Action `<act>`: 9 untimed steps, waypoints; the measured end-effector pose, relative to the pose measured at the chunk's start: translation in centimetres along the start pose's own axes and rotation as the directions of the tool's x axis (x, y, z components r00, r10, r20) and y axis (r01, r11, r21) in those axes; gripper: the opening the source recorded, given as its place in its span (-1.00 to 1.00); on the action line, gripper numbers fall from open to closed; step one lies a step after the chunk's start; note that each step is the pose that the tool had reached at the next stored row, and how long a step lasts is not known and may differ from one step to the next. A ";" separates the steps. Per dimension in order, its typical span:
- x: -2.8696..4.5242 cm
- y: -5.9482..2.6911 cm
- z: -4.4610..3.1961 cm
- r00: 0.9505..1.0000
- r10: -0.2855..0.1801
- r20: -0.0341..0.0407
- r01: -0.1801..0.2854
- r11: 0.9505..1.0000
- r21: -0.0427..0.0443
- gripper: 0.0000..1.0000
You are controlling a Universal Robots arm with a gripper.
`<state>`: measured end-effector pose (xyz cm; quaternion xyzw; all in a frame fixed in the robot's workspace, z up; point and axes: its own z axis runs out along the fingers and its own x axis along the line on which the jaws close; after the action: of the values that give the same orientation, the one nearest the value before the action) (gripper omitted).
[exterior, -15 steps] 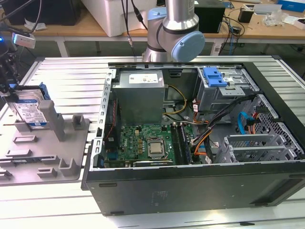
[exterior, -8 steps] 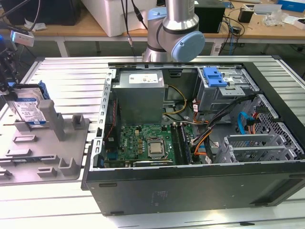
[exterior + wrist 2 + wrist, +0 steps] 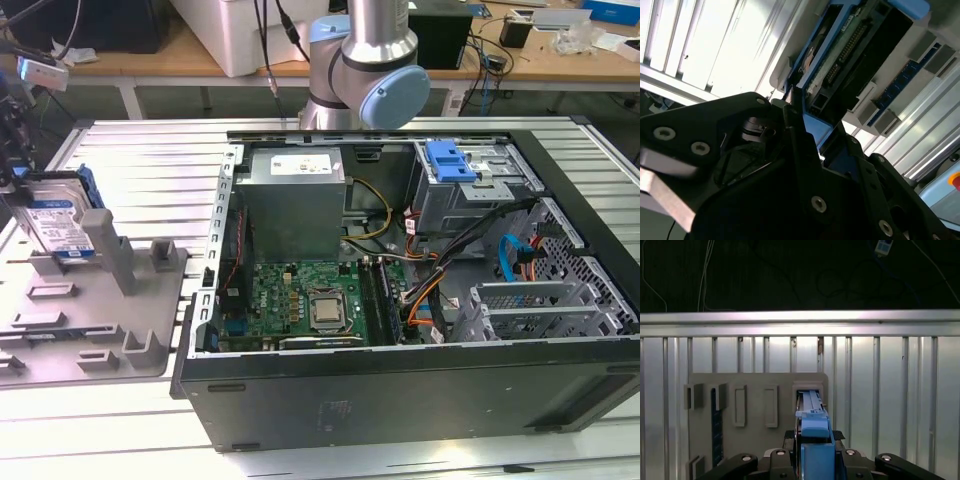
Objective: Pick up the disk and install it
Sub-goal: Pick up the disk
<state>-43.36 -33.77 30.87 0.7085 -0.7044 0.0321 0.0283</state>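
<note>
We find the disk (image 3: 58, 215) on the exterior view's left, standing tilted in a slot of the grey fixture tray (image 3: 130, 340), which lies flat on the slatted metal counter (image 3: 140, 150). Its white-and-blue label faces outward and the blue carrier rail runs along its edges. The dark end effector (image 3: 16, 165) sits at the disk's upper edge, at the very border of that view.

In the first wrist view the end effector (image 3: 814, 455) is clenched on the disk (image 3: 814, 432) — black fingers (image 3: 789, 439) press against both sides of the blue carrier, while the far end of the disk reaches down into the tray (image 3: 755, 385) slot. The second wrist view shows the underside of the disk (image 3: 840, 50) with its green circuit board, and one of the fingers (image 3: 799, 132) lying along the blue rail.

On the exterior view's right, beside the tray, the open computer case (image 3: 400, 400) rests on the counter — we see the motherboard (image 3: 300, 300), the power supply (image 3: 295, 200) and a metal drive cage topped by a blue latch bracket (image 3: 450, 160). The arm (image 3: 365, 60) rises behind the case.
</note>
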 end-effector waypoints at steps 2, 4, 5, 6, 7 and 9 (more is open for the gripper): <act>0.03 0.00 -0.36 1.000 0.000 0.001 0.000 1.000 0.001 -0.27; 0.06 0.00 -0.75 1.000 0.000 0.002 0.000 1.000 0.001 -0.27; 0.07 0.00 -0.86 1.000 0.000 0.002 0.000 1.000 0.001 -0.27; 0.09 -0.01 -1.06 1.000 0.000 0.003 0.000 1.000 0.001 -0.27; 0.10 -0.01 -1.18 1.000 0.000 0.003 0.000 1.000 0.001 -0.27; 0.12 -0.01 -1.42 1.000 0.000 0.003 0.000 1.000 0.002 -0.27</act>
<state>-43.36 -33.78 32.30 0.7085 -0.7045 0.0315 0.0266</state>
